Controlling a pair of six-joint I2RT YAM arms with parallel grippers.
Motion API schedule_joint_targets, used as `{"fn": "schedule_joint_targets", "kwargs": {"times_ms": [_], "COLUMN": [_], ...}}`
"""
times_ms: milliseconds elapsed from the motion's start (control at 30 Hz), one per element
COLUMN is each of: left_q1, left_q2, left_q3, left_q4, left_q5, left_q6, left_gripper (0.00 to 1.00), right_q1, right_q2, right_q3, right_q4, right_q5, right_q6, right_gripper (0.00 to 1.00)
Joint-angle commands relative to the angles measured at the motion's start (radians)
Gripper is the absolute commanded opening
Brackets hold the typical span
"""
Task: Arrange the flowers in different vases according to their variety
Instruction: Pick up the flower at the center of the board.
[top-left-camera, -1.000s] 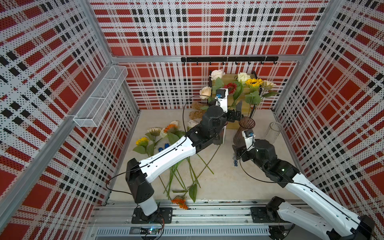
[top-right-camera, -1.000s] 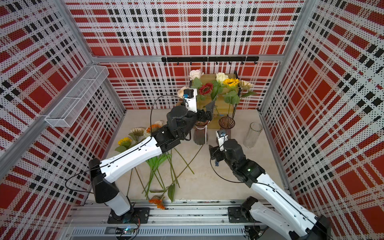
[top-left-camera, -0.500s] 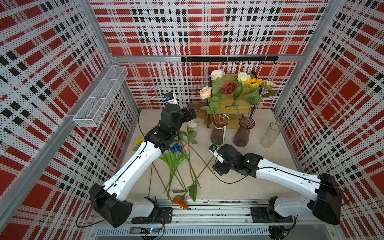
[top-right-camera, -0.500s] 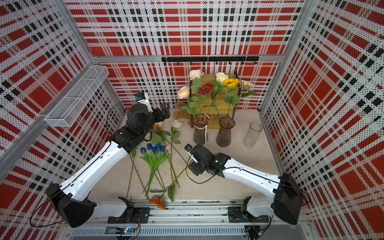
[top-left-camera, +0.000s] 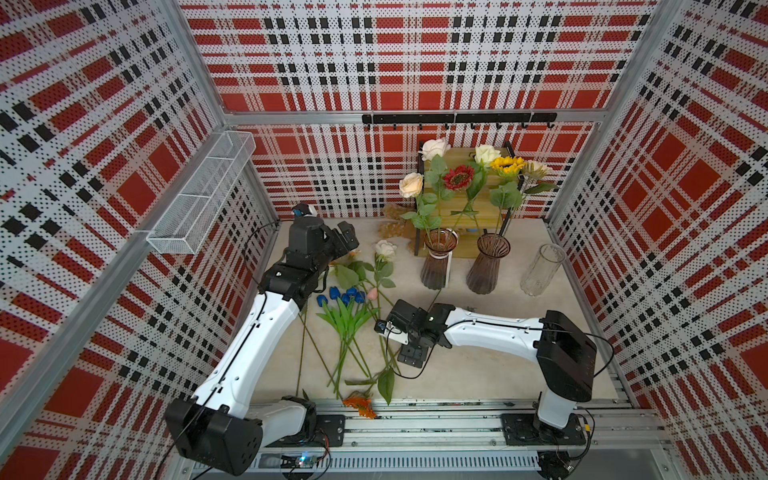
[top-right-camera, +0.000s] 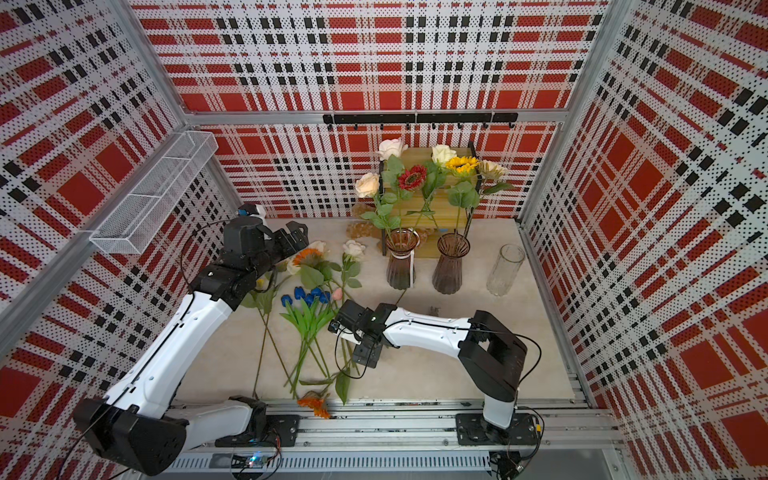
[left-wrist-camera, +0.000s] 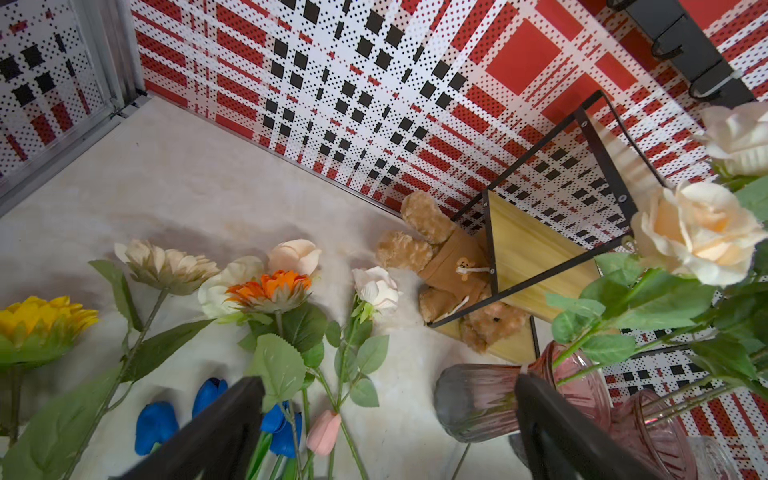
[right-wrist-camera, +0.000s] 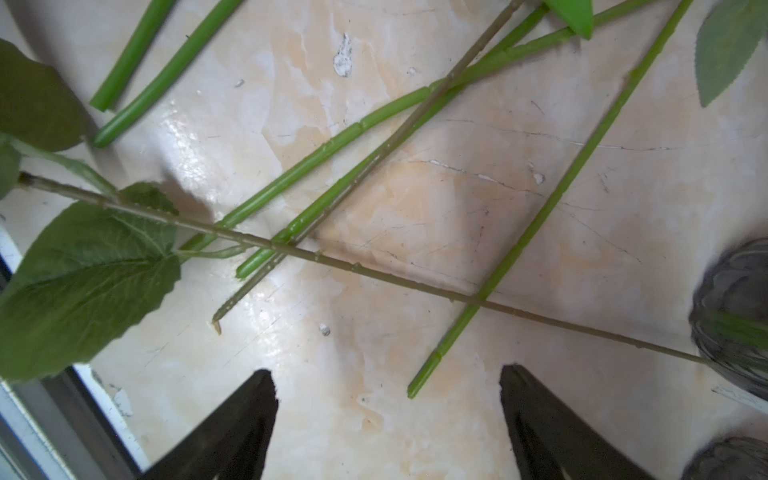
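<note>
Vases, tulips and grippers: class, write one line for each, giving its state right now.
left brown vase: upright, holding flowers
middle brown vase: upright, holding flowers
clear vase: upright, empty
blue tulips: lying flat, loose
pink tulip: lying flat, loose
left gripper: open, empty
right gripper: open, empty

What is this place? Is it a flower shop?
Probably a robot practice booth, not a shop: checked panel walls box in a small table, and two robot arms are bolted to a metal rail.

Bare tabletop (top-left-camera: 469, 374) opens in front of the vases (top-left-camera: 484, 266); crossed stems (top-left-camera: 353, 357) clutter it nearer the left arm (top-left-camera: 257, 332)
</note>
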Motion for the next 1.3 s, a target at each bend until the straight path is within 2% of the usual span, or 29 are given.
{"fn": "schedule_joint_targets", "kwargs": {"times_ms": [0,400,633,767,1033,1267], "left_q1": [0.042,0.104,0.125,0.130,0.143,0.151], "left_q2": [-0.037,-0.052,-0.052,-0.062,-0.073,-0.070], "left_q3": [-0.023,-0.022,-0.017,-0.034,-0.044,-0.042], "left_q4": [-0.020,-0.032,-0.045,-0.045,-0.046,-0.045], "left_q5": [0.046,0.082,0.095,0.098,0.101,0.112], "left_q6": [0.002,0.030,0.040,0.041,0.043,0.048], "left_gripper": [1.00,0.99,0.98,0.97,0.97,0.96], "right_q1": [0.006,0.005,-0.003,-0.006,-0.021,-0.027], "right_q2": [0.054,0.190,0.244,0.267,0.302,0.295], "right_q3": [0.033,0.134,0.185,0.197,0.234,0.237], "right_q4": [-0.037,-0.012,-0.028,-0.032,-0.057,-0.054], "right_q5": [-0.026,-0.033,-0.077,-0.107,-0.162,-0.124], "right_q6": [-0.025,-0.062,-0.084,-0.084,-0.081,-0.088], "right_gripper": [0.90,0.89,0.84,0.79,0.62,0.48]}}
